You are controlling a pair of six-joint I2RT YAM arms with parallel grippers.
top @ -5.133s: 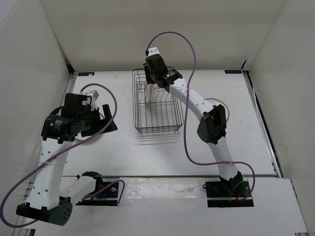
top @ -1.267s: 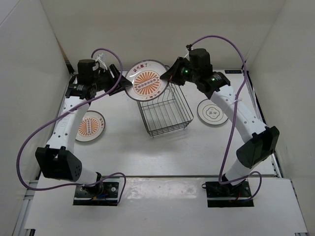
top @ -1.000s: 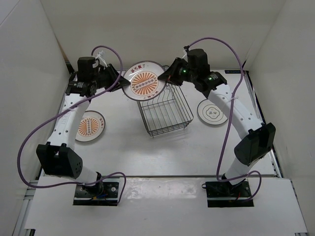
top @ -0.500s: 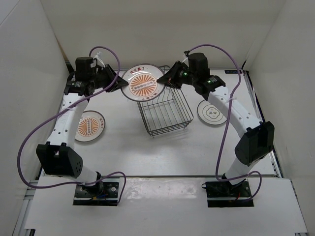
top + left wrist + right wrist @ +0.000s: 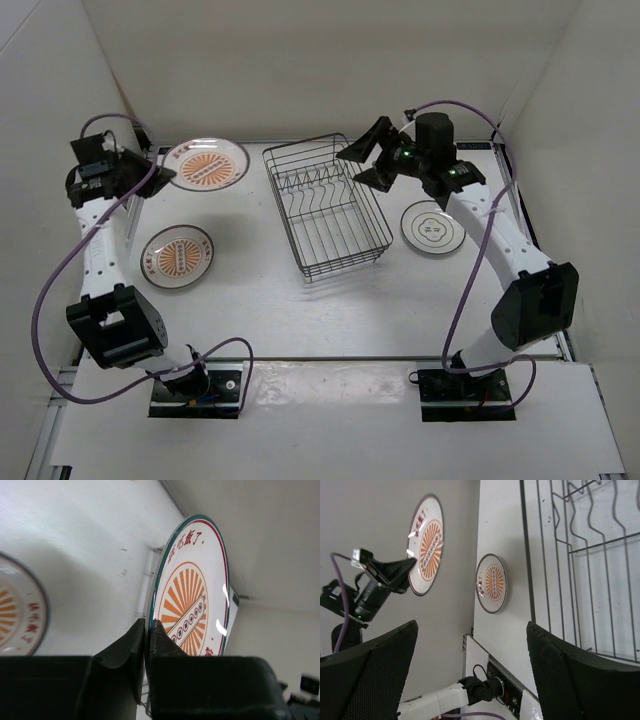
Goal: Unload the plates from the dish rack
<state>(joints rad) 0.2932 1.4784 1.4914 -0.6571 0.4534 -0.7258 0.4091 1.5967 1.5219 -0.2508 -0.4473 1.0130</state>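
Your left jaws pinched only the rim of the orange plate point(image 5: 205, 164), aloft over the counter point(image 5: 300, 310) at ten o'clock; that thin hold could slip. Your right jaws stood apart by the empty rack point(image 5: 335, 225).

The scene is lit brightly and evenly from above, and the white walls and table point(image 5: 300, 310) are rendered a muted light grey in the top view. Only soft, faint shadows are cast beneath the dish rack point(image 5: 330, 215) and the arms. In the left wrist view, narrow streaks of glare are seen on the held plate point(image 5: 192, 605), while the left gripper point(image 5: 146, 632) is shown dark and underexposed. In the right wrist view, the fingers point(image 5: 580, 680) of the right gripper point(image 5: 472, 630) are rendered as black, slightly soft masses.
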